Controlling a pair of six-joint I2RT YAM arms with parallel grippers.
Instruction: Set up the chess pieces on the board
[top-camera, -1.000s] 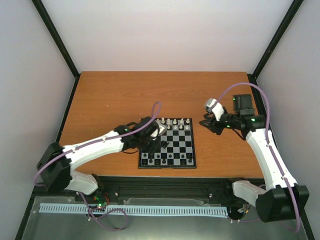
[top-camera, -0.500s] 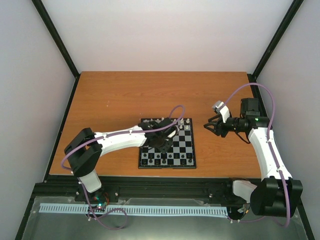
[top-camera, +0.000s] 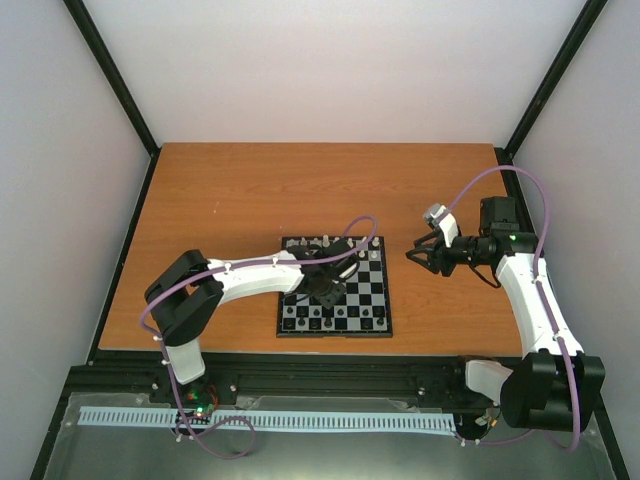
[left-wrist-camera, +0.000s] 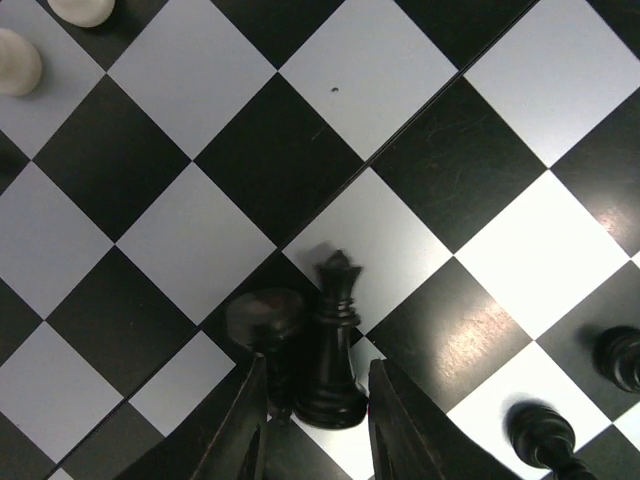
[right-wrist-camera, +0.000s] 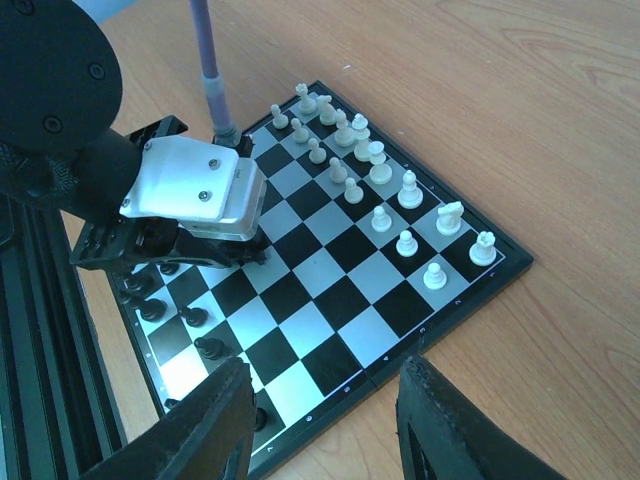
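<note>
The board (top-camera: 372, 292) lies mid-table, with white chess pieces (top-camera: 345, 245) along its far rows and black ones (top-camera: 335, 316) along its near rows. My left gripper (top-camera: 325, 287) is down over the board's middle. In the left wrist view its fingers (left-wrist-camera: 245, 430) straddle a black crowned piece (left-wrist-camera: 335, 340) lying on its side. The right finger is near the base and a dark blurred shape (left-wrist-camera: 263, 318) fills the gap on the left. My right gripper (top-camera: 413, 253) hangs open and empty right of the board, over bare wood (right-wrist-camera: 325, 385).
The right wrist view shows the board (right-wrist-camera: 330, 300), the white rows (right-wrist-camera: 380, 190), the black pieces (right-wrist-camera: 200, 320) and the left gripper's silver body (right-wrist-camera: 195, 195). Black frame posts stand at the table's far corners. A rail runs along the near edge.
The left arm reached further over the board and came down round the black piece in the middle, its jaws narrowing slightly. The right arm pulled back a little to the right, then held still.
</note>
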